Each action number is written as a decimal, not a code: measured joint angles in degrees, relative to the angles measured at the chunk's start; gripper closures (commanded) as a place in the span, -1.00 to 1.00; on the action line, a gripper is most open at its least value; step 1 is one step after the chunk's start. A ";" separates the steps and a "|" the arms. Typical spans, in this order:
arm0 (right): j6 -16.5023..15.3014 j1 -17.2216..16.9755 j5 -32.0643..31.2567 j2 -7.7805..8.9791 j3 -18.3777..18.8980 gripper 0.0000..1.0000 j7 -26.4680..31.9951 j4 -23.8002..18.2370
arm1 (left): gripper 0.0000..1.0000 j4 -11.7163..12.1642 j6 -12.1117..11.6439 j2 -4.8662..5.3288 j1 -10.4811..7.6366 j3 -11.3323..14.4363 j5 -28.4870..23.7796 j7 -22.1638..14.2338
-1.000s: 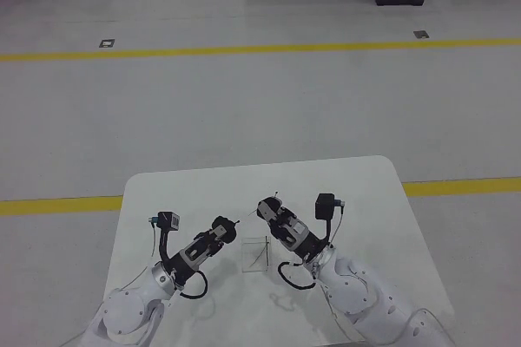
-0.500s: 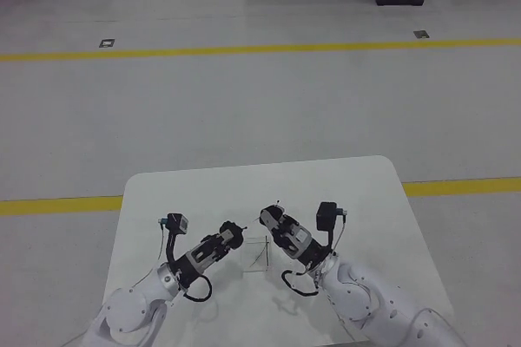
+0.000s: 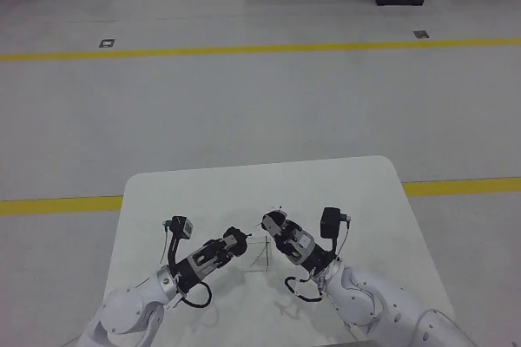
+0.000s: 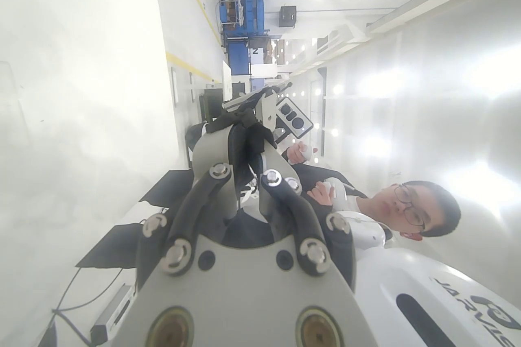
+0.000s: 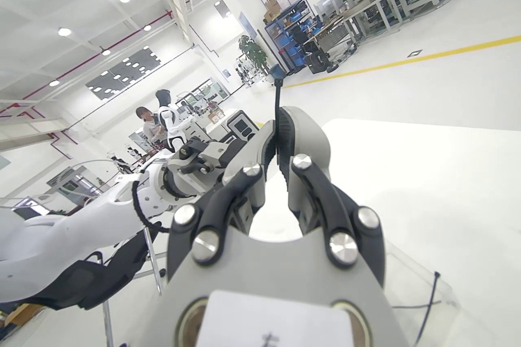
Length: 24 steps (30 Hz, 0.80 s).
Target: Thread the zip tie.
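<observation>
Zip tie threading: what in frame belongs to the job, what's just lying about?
Job: black zip tie pinched in the right tool; another in the left tool close by.
Lying about: clear tray on the white table; spare zip ties inside it.

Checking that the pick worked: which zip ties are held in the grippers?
The black zip tie clamped in the right gripper and another in the left one; the rest lie loose in the clear tray on the table.
</observation>
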 measured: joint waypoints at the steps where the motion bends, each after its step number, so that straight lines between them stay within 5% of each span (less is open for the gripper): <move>1: 0.00 0.00 0.00 0.00 0.00 1.00 0.00 0.00 | 1.00 0.00 0.00 0.00 0.00 0.00 0.00 0.00; 6: 0.00 0.00 0.00 0.00 0.00 1.00 0.00 0.00 | 1.00 0.05 0.44 -0.01 -0.20 0.29 -0.37 0.33; 14: 0.00 0.00 0.00 0.00 0.00 1.00 0.00 0.00 | 1.00 -0.47 5.36 0.61 0.10 -0.72 -5.38 -2.68; 24: 0.06 -0.08 -0.14 -0.06 0.21 1.00 0.21 -0.01 | 1.00 -0.48 4.89 0.87 0.19 -1.07 -8.12 -4.41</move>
